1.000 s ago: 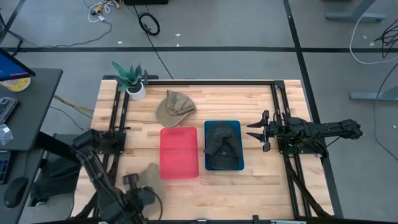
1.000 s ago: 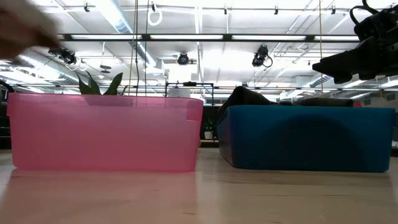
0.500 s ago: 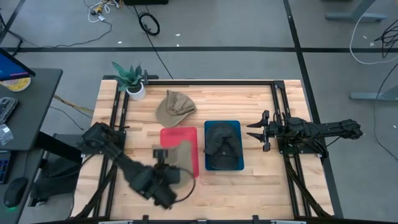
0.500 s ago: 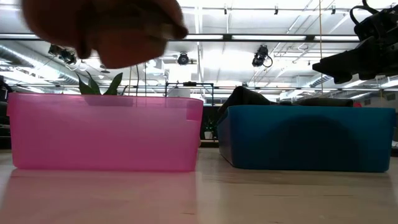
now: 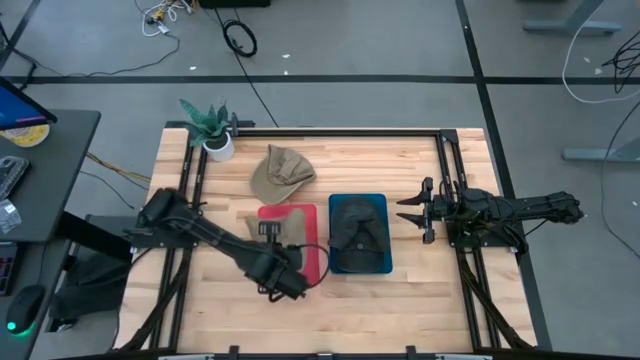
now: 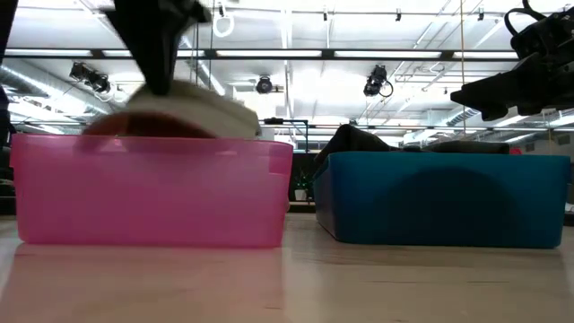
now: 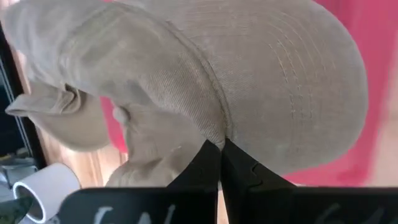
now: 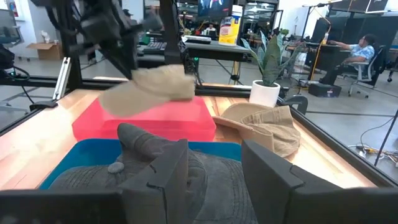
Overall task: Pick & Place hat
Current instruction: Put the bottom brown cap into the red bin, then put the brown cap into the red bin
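Tan fabric: the carried hat (image 7: pixel 205 81) is pinched at its brim seam by the left jaws (image 7: pixel 221 163), clenched tight on it.
Hat pos.: over the pink bin (image 5: pixel 300 258), low, about at rim height in low view.
What changed: 1 s ago the left arm was at the tabletop's (image 5: pixel 420 290) near edge w/ the hat; now it is swung in above the bin.
Meaning: transport approx. done; I judge lowering & release come next.
Right jaws (image 5: pixel 404 210): released, empty, waiting beside the blue bin (image 5: pixel 384 200), not moved.
Blue bin: dark hat (image 5: pixel 355 232) already inside.
Other: 2nd tan hat (image 5: pixel 280 172) lies on tabletop near the plant (image 5: pixel 207 125).
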`<state>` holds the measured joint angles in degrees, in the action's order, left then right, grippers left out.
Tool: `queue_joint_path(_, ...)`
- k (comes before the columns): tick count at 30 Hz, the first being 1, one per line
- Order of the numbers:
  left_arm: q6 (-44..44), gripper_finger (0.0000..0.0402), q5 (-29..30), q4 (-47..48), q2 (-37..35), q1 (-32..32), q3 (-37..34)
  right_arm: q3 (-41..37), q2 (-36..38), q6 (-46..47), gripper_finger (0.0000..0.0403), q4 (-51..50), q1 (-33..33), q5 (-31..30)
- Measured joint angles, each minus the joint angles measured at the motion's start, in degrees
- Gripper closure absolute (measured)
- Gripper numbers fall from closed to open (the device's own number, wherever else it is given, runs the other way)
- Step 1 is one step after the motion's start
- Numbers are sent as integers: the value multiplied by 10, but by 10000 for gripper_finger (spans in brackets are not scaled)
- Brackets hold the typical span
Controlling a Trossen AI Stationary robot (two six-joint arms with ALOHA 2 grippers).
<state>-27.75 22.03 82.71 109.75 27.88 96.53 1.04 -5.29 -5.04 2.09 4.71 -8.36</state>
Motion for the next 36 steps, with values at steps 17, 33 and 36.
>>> queue_joint_path(17,59,387,-93,-173,0,-27,-92,0,0,0,247,0,0,0)
queue_joint_path(33,44,204,-85,-121,0,-34,-71,0,0,0,247,0,0,0)
queue_joint_path(36,44,195,-47,-84,0,-34,-51,0,0,0,247,0,0,0)
